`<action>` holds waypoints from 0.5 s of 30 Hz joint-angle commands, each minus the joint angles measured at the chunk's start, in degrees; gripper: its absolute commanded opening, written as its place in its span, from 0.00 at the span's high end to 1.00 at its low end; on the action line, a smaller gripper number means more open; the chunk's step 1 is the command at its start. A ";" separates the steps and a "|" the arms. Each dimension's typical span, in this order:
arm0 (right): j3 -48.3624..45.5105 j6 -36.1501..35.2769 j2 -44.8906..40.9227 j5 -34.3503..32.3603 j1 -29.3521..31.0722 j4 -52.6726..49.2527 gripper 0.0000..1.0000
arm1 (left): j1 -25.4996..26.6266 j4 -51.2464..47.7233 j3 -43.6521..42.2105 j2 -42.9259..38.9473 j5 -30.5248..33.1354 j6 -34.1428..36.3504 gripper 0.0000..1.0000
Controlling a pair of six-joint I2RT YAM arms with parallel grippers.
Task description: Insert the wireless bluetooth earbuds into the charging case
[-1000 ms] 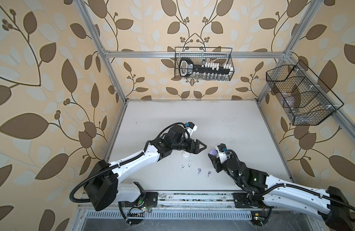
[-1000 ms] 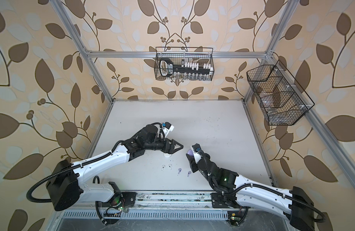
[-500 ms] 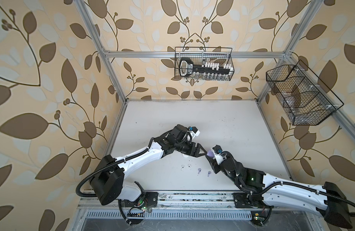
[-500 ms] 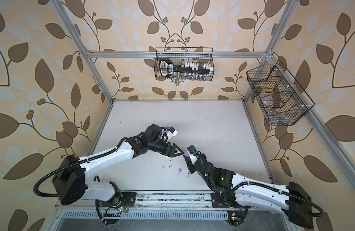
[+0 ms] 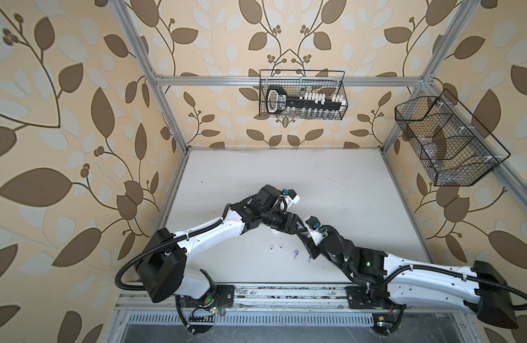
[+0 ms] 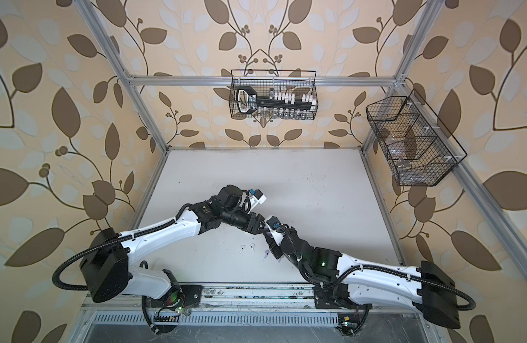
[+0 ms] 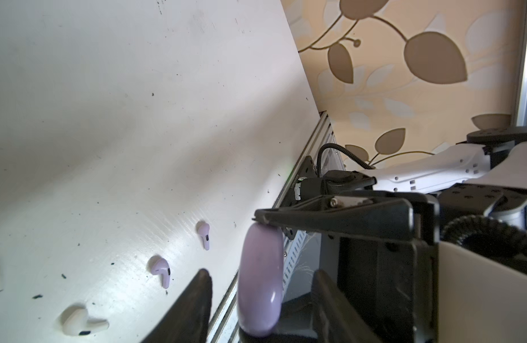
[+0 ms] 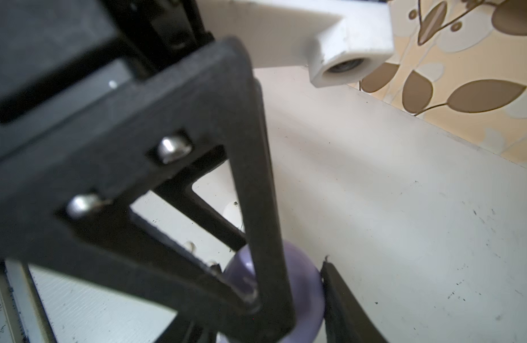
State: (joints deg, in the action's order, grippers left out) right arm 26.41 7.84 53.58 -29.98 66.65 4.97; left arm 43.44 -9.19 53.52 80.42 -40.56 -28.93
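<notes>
- The right gripper [image 5: 303, 234] is clamped on a lilac charging case [image 7: 259, 282], holding it on edge clear of the white table [image 7: 108, 118]. One black finger [image 7: 330, 215] presses on its rim.
- The left gripper [image 7: 260, 272] straddles the same case. Its fingers [image 7: 194, 306] are part-closed, with a thin gap showing on each side.
- Two lilac earbuds [image 5: 295, 254] and two white earbuds [image 5: 270, 249] lie loose on the table near the case, toward the front rail.
- A white charging case [image 5: 275, 232], mostly hidden, sits just beside the lilac one.

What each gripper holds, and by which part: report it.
Right gripper: lilac case, pinched at its rim. Left gripper: nothing; its fingers flank the case's faces, gaps showing.
</notes>
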 commanded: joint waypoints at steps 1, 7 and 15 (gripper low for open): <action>1.97 -1.58 0.46 -0.44 0.04 1.21 0.84 | 0.92 1.34 2.03 -0.12 -2.24 -0.13 0.54; 1.91 -2.22 0.31 -0.33 -1.45 0.70 0.84 | 1.64 0.45 2.20 0.04 -2.76 0.54 0.58; 2.41 -3.21 -0.31 0.88 -2.65 -0.27 0.84 | 2.57 -0.39 2.82 0.87 -3.38 1.44 0.63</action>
State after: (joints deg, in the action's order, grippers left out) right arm 26.41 5.91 53.78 -28.67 64.71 4.73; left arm 44.29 -9.41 54.08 81.19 -40.03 -28.62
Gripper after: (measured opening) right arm 0.480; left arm 0.373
